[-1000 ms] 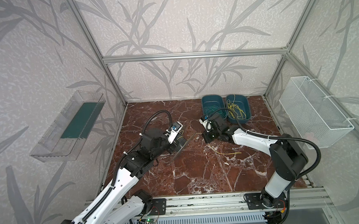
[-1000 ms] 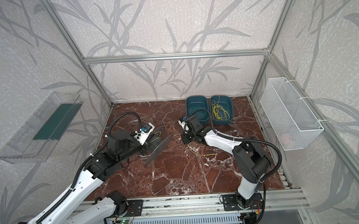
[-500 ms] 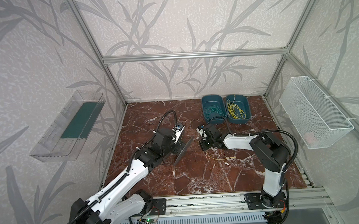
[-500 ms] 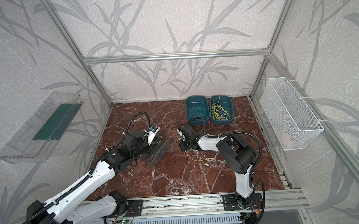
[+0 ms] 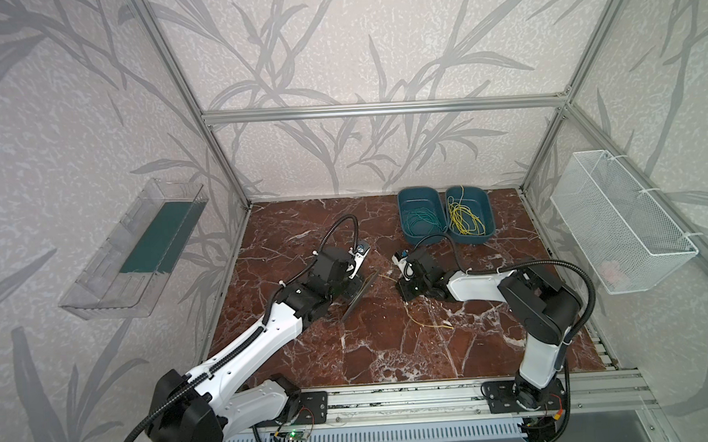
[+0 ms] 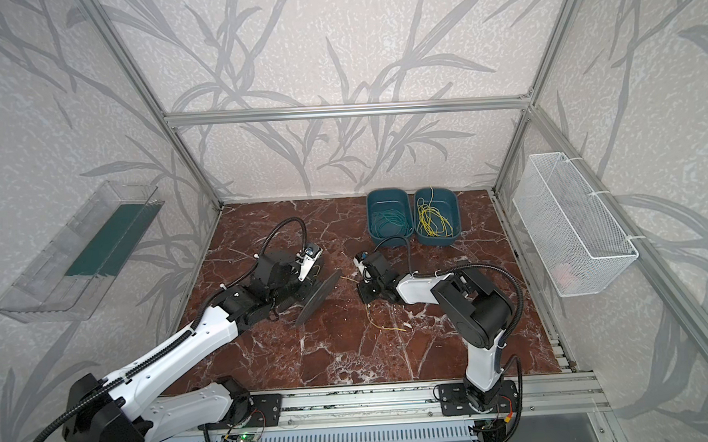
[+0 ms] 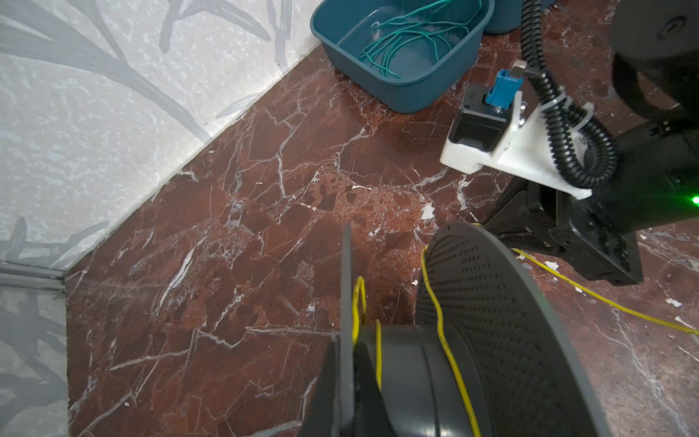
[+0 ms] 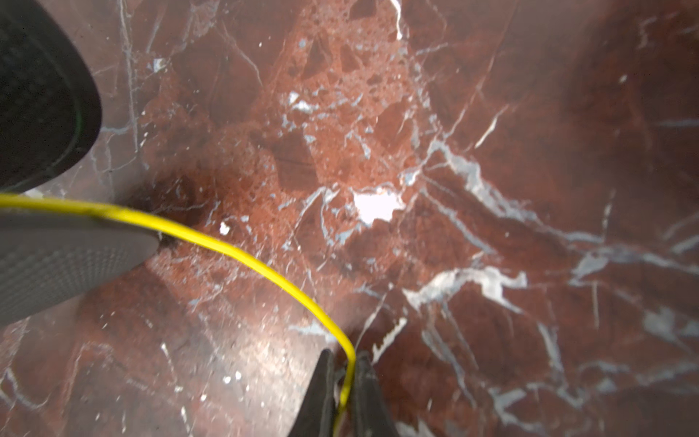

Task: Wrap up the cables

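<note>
A thin yellow cable [image 8: 264, 270] runs from a black spool [image 5: 360, 296] [image 6: 319, 296] [image 7: 491, 321] across the marble floor, and its loose end [image 5: 432, 324] [image 6: 385, 329] lies toward the front. A few turns of it sit on the spool's hub [image 7: 378, 340]. My left gripper [image 7: 346, 378] is shut on the spool's thin flange and holds the spool on edge near the middle of the floor. My right gripper [image 8: 344, 378] [image 5: 406, 296] is low over the floor, just right of the spool. Its fingers are close on either side of the cable. More yellow cables [image 5: 464, 220] lie in a teal bin [image 5: 486, 206].
A second teal bin [image 5: 401, 211] [image 7: 329, 34] holding green wires stands beside the first at the back. A white wire basket [image 5: 623, 224] hangs on the right wall. On the left wall hangs a clear tray [image 5: 137, 250]. The aluminium rail [image 5: 395, 398] runs along the front edge.
My left arm carried the spool a little right toward the middle. My right gripper came forward and down with the cable, and its elbow swung a little to the left.
</note>
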`<state>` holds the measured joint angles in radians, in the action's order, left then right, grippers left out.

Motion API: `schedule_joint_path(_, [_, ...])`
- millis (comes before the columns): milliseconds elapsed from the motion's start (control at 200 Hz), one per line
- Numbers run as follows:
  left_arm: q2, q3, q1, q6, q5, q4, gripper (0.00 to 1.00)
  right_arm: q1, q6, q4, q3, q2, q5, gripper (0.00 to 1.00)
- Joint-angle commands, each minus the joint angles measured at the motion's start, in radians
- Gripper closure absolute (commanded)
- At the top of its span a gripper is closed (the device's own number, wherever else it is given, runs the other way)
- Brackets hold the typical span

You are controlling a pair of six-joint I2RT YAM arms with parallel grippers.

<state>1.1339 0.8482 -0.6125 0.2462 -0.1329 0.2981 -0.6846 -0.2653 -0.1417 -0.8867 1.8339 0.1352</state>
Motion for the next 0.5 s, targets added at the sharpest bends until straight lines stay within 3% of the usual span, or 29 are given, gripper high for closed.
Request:
schedule_joint_path(0, [-0.006, 0.021, 0.015, 0.05, -0.134, -0.05, 1.0, -0.001, -0.017, 0.192, 0.08, 0.006, -0.006, 0.85])
schedule_joint_path(495, [-0.048, 0.016, 0.016, 0.076, -0.195, -0.113, 1.0, -0.128, -0.072, 0.358, 0.092, -0.047, -0.104, 0.84])
